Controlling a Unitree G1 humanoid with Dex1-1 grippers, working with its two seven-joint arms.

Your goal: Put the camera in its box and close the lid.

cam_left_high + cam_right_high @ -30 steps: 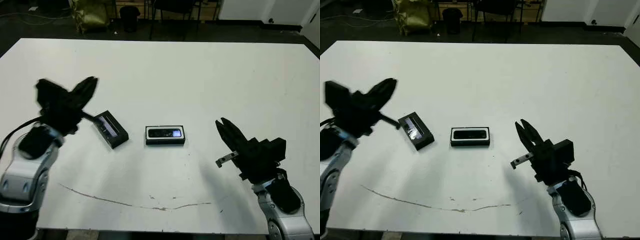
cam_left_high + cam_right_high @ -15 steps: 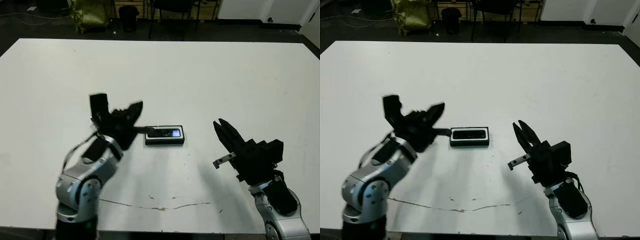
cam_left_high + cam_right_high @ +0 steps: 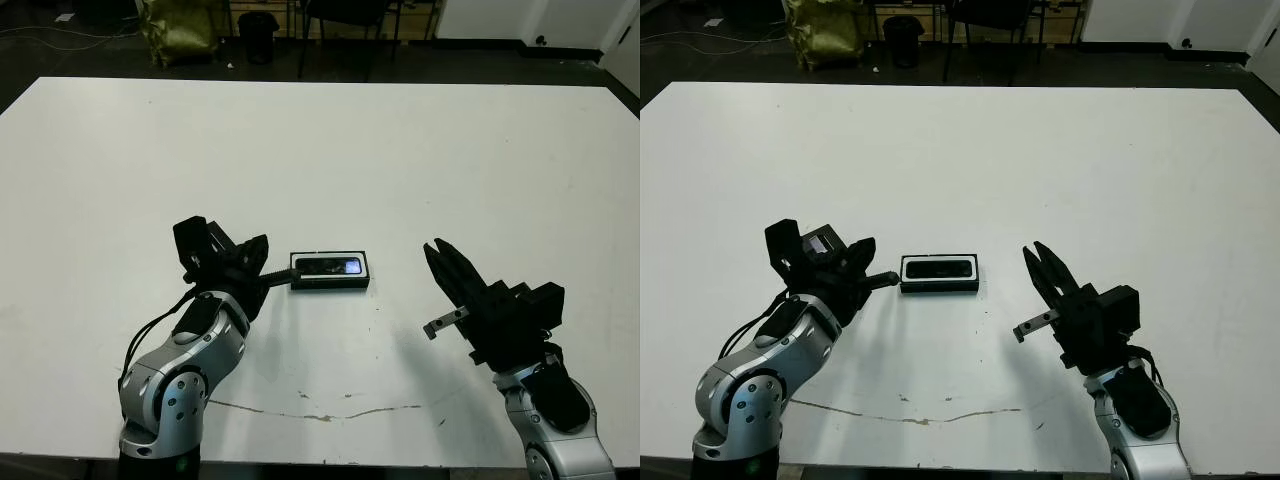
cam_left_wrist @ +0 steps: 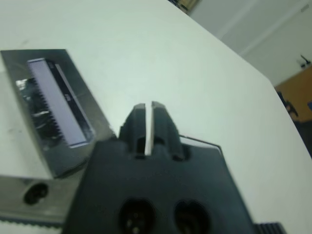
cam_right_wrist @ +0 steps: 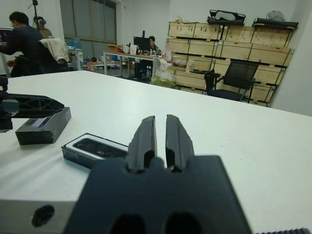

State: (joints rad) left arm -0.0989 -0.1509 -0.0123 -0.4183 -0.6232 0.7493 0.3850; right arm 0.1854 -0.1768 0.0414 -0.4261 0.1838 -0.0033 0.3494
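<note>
I see camera (image 3: 331,266) lying inside box (image 3: 330,283), mid-table. Lid (image 4: 53,105) beside my left gripper (image 3: 862,262), just left of box, not gripped; fingers nearly touching. Right gripper (image 3: 440,262) pressed together, empty, hovering right of box.

A white table (image 3: 400,150) carries the box (image 3: 330,271) and lid (image 5: 43,126).
</note>
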